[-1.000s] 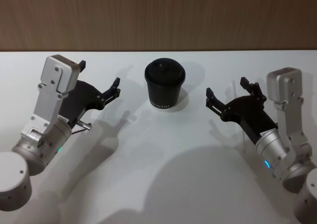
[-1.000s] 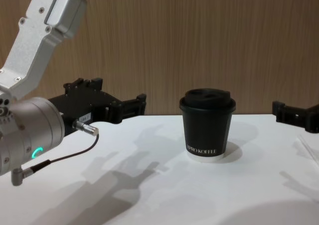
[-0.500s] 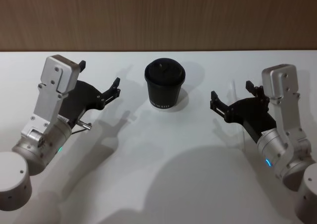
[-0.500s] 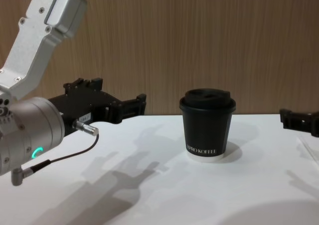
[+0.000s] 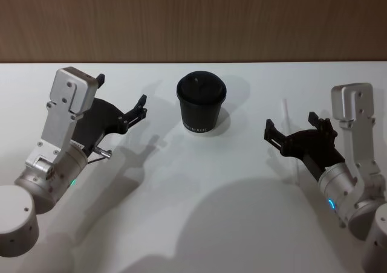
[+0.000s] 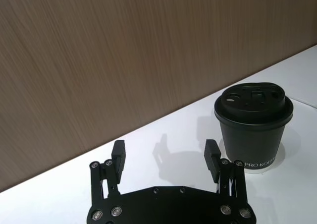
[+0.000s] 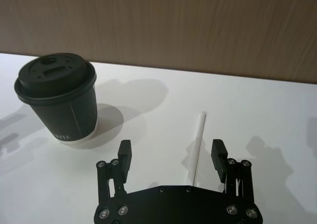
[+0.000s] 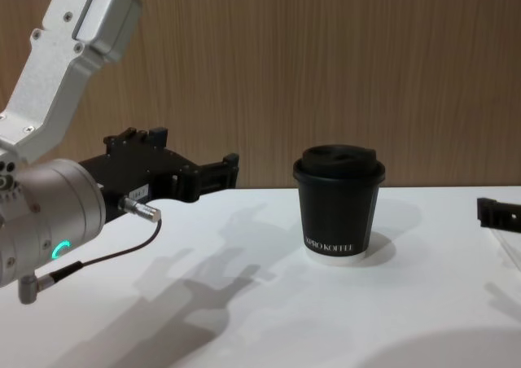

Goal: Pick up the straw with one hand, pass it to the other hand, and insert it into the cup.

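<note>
The white straw point(image 5: 285, 110) lies flat on the white table to the right of the cup point(image 5: 201, 109), a black paper cup with a black lid. My right gripper point(image 5: 291, 122) hovers open over the straw's middle. In the right wrist view the straw point(image 7: 198, 144) runs between the spread fingers of the right gripper point(image 7: 171, 149), touching neither, with the cup point(image 7: 62, 102) off to one side. My left gripper point(image 5: 121, 90) is open and holds nothing, left of the cup and pointing toward it. The left wrist view shows the left gripper point(image 6: 165, 149) and the cup point(image 6: 253, 125) just past one finger.
The table point(image 5: 199, 188) ends at a brown wood-grain wall point(image 5: 193, 19) close behind the cup. In the chest view the left gripper point(image 8: 191, 150) hangs above the table, its thin black cable point(image 8: 114, 254) looping below the wrist, and the cup point(image 8: 339, 209) stands in the centre.
My right gripper has drawn back to the right, away from the cup, and now sits over the straw. The left arm, cup and straw have not moved.
</note>
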